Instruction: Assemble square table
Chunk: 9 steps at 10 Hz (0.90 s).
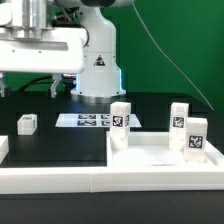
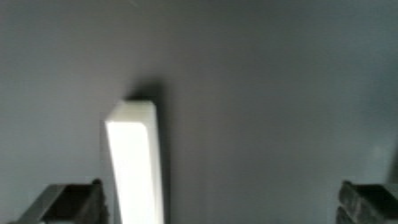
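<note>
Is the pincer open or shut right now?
Open. In the wrist view the pincer has its two fingertips far apart at opposite edges, a blurred white bar showing between them.

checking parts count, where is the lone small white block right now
In the exterior view the small white block sits alone on the black table at the view's left, left of the marker board.

Gripper [image 2: 217, 203] cut off at the wrist picture's lower edge: only dark fingertips [image 2: 71, 203] showing, wide apart. Blurred white bar [image 2: 135, 160] running out of that same edge, identity unclear. In the exterior view, tabletop [image 1: 160, 158] partly hidden behind the border rail [image 1: 60, 180]; tag patterns on the legs [image 1: 120, 116] too small to read.
</note>
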### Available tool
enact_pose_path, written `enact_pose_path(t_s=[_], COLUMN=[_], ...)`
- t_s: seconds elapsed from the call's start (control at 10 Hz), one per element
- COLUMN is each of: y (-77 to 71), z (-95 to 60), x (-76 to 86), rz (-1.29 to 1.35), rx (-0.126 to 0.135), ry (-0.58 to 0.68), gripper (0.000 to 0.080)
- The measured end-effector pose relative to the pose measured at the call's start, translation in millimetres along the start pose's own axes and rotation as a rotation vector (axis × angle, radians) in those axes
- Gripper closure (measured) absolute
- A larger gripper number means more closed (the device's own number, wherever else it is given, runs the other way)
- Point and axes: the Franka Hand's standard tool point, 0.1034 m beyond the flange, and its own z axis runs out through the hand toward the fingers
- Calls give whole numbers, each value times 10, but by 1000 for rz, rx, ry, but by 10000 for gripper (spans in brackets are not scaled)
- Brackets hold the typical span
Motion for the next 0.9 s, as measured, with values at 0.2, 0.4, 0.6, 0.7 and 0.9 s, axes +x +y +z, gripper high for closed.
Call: enact_pose_path(t_s=[0.2, 0.4, 0.6, 0.7, 0.9], y=[149, 185, 190, 191, 187], z=[79, 100, 102, 106, 180], x=[-226, -289, -294, -298, -412], rz=[-118, -96, -95, -94, -92], rx=[-1, 3, 3, 3, -7], ry=[-17, -25, -25, -27, -41], gripper=[150, 150, 150, 150, 150])
